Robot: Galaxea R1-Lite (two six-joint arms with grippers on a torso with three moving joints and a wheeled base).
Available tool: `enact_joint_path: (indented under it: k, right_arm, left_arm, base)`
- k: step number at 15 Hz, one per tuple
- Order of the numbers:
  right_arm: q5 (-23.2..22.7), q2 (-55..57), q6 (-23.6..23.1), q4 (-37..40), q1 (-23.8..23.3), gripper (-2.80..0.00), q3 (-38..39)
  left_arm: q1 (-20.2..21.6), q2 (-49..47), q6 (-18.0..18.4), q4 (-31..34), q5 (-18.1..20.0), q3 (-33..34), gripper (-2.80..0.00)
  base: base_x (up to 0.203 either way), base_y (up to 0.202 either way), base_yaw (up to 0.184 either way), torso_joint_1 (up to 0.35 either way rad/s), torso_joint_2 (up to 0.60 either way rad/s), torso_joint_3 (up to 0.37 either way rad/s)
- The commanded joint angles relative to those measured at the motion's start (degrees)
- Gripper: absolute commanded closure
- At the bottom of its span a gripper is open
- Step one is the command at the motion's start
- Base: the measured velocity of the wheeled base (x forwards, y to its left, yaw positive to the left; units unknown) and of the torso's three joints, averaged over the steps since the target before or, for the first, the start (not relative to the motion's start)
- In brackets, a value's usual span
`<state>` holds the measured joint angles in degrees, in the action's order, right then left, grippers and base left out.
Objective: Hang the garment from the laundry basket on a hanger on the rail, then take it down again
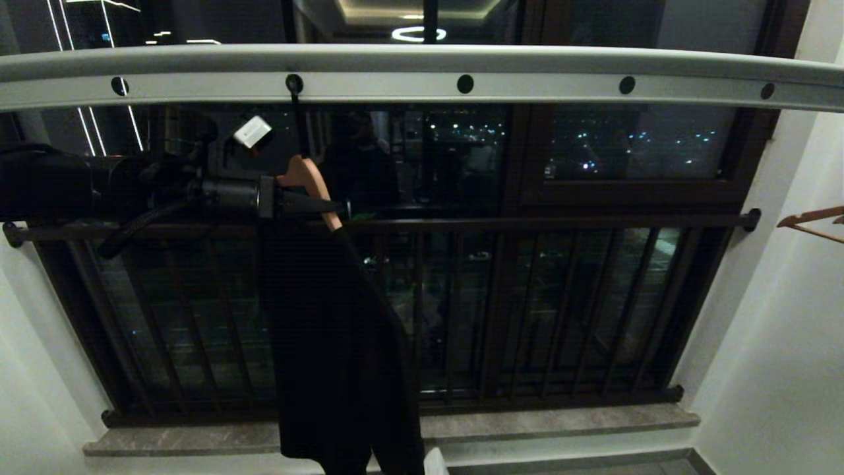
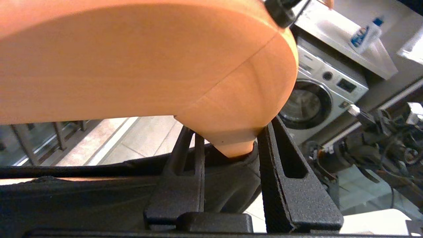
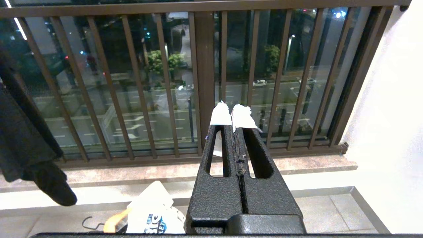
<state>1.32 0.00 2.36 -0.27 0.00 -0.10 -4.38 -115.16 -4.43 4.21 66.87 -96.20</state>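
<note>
Left gripper [image 1: 333, 210] pinching the wooden hanger [image 1: 310, 181] at its neck, hook in a hole of the rail [image 1: 422, 76].

I read the rail as the big fixed piece; the black garment [image 1: 336, 343] hangs limp from the hanger beneath it, in front of the window-guard bars [image 1: 527, 310]. It looks soft and light and will probably swing and drape, so I'd steer by the hanger: rigid, smooth wood, apt to slip, best held where the jaws sit now, at the neck [image 2: 238, 138]. Right gripper [image 3: 235, 119] is parked low, taped tips pressed together. The laundry basket isn't visible.
</note>
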Motion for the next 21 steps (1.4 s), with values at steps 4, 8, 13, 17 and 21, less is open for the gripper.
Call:
enact_joint_path:
  k: [4,8,13,17,21]
  right_arm:
    - [0.0,0.0,0.0,-0.1,0.0,0.0,0.0]
    - [0.0,0.0,0.0,-0.1,0.0,0.0,0.0]
    - [0.0,0.0,0.0,0.0,0.0,0.0,0.0]
    - [0.0,0.0,0.0,-0.1,0.0,0.0,0.0]
    - [0.0,0.0,0.0,0.0,0.0,0.0,0.0]
  left_arm:
    - [0.2,-1.4,-0.1,0.1,0.4,0.6,0.0]
    - [0.2,-0.9,-0.1,0.1,0.4,2.2,0.0]
    - [0.2,-0.2,-0.1,0.1,0.4,2.3,0.0]
    - [0.2,0.5,-0.1,0.1,0.4,2.9,-2.8]
    - [0.2,2.0,-0.1,0.3,0.3,4.2,-2.8]
  base:
    - [0.0,0.0,0.0,0.0,0.0,0.0]
    - [0.0,0.0,0.0,0.0,0.0,0.0]
    - [0.0,0.0,0.0,0.0,0.0,0.0]
    - [0.0,0.0,0.0,0.0,0.0,0.0]
    - [0.0,0.0,0.0,0.0,0.0,0.0]
